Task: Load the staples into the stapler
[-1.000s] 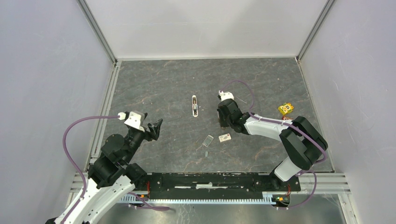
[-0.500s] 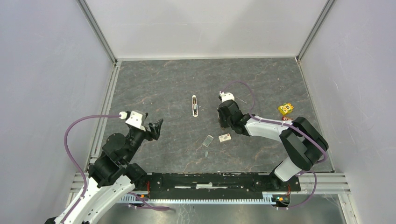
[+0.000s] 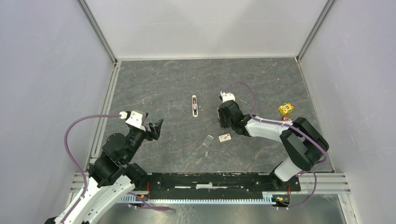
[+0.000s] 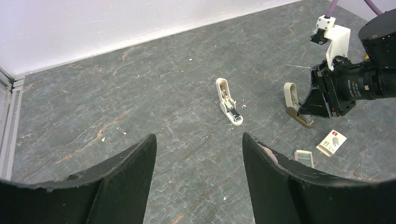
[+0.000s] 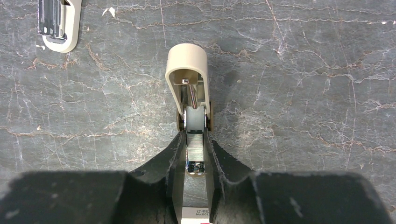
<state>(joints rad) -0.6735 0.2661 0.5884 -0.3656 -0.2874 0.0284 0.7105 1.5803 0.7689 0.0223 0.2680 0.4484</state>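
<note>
A small beige stapler [image 5: 187, 77] stands on the table with its top swung open. My right gripper [image 5: 195, 161] is shut on its metal channel, where a ridged grey strip of staples [image 5: 195, 140] shows between the fingers. From the left wrist view the same stapler [image 4: 293, 100] sits at the right gripper [image 4: 306, 111]. The whitish staple box with a red mark [image 3: 224, 137] and its clear lid [image 3: 208, 141] lie just near of the right gripper [image 3: 222, 122]. My left gripper [image 3: 156, 128] is open and empty, well to the left.
A second small white stapler [image 3: 194, 106] lies open flat left of the right gripper; it also shows in the left wrist view [image 4: 229, 101] and the right wrist view [image 5: 56, 23]. A yellow cartoon cube [image 3: 286, 108] sits far right. Walls enclose the table.
</note>
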